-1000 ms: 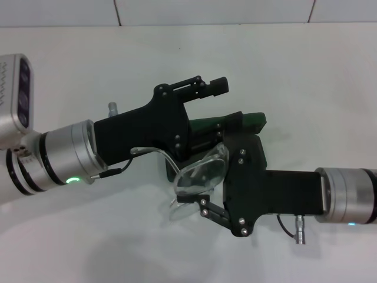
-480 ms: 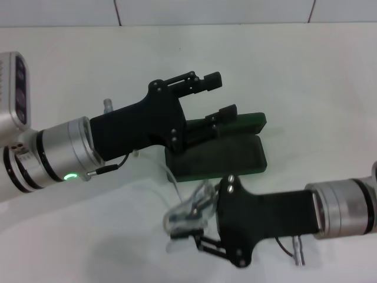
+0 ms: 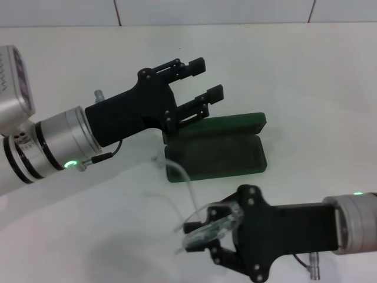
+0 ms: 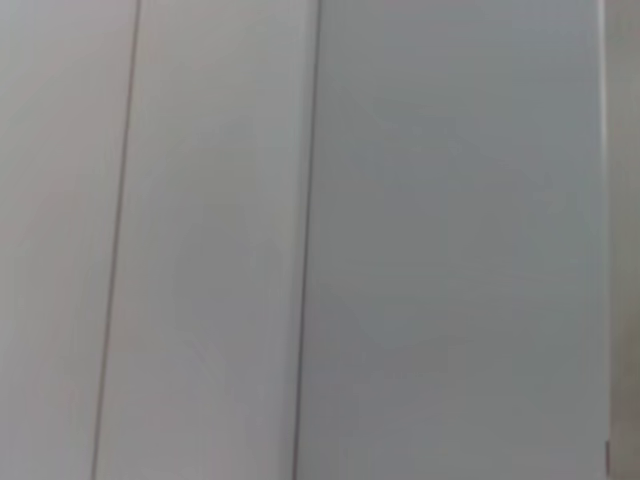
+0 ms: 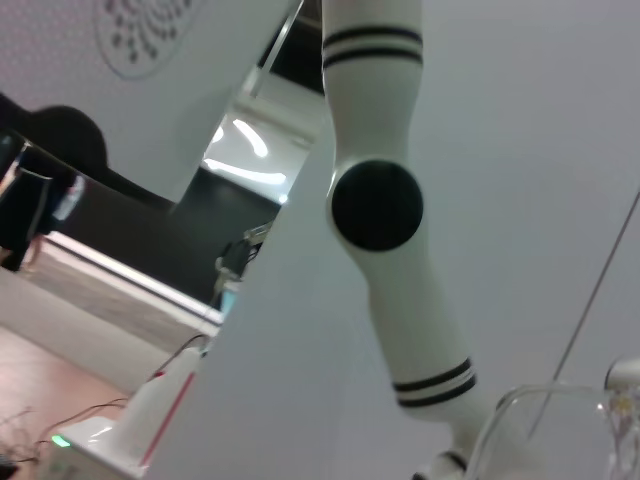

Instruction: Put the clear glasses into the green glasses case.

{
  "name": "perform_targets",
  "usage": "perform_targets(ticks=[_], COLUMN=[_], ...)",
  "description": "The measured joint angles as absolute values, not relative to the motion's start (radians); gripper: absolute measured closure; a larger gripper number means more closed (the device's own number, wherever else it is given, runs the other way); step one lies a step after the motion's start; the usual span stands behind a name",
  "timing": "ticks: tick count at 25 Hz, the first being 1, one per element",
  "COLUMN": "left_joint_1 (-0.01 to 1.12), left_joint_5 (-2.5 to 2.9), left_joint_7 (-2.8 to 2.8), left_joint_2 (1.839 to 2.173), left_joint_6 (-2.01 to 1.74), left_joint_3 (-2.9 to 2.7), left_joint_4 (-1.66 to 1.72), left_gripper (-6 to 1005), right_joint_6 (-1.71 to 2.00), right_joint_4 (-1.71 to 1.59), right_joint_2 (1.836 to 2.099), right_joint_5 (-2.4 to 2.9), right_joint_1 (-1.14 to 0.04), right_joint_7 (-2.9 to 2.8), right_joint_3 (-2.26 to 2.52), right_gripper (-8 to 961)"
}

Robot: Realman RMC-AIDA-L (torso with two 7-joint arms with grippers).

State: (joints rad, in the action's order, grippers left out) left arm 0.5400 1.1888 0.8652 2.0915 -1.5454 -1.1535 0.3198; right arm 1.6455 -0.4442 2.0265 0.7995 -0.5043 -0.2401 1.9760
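The green glasses case (image 3: 219, 154) lies open on the white table, its lid (image 3: 235, 124) standing up behind the dark tray. My right gripper (image 3: 207, 237) is in front of the case, nearer the table's front edge, and is shut on the clear glasses (image 3: 212, 226). One thin clear arm (image 3: 178, 173) of the glasses arcs back toward the case's front left corner. In the right wrist view a clear lens (image 5: 540, 396) shows against the robot's body. My left gripper (image 3: 207, 79) hovers open above the case's back left corner, holding nothing.
The white table (image 3: 306, 76) ends at a tiled wall at the back. The left wrist view shows only pale panels (image 4: 320, 240). A small connector (image 3: 315, 263) hangs under the right wrist.
My right gripper has pulled the glasses from over the case toward the front edge. The left gripper has moved back and left, leaving the open case uncovered.
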Motion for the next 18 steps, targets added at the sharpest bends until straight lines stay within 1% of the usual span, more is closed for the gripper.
perform_targets(ticks=[5,14,18], left_joint_1=[0.542,0.551,0.552], left_joint_5=[1.189,1.187,1.187], left_joint_7=[0.868,0.891,0.896], left_joint_2=[2.092,2.098,2.098], left_joint_6=[-1.531,-1.598,-1.605], left_joint_3=[-1.159,-1.197,-1.201], left_joint_4=[0.319,0.32,0.321], left_gripper=[394,394,394], right_joint_6=[1.642,1.541,1.513], right_joint_4=[-0.447,-0.451,-0.452], right_joint_2=[2.028,2.028,2.028], right_joint_5=[0.791,0.7,0.697], right_joint_1=[-0.475,-0.484,-0.506], right_joint_7=[-0.204,-0.231,-0.293], right_joint_3=[1.932,1.958,1.959], right_gripper=[839,830,826])
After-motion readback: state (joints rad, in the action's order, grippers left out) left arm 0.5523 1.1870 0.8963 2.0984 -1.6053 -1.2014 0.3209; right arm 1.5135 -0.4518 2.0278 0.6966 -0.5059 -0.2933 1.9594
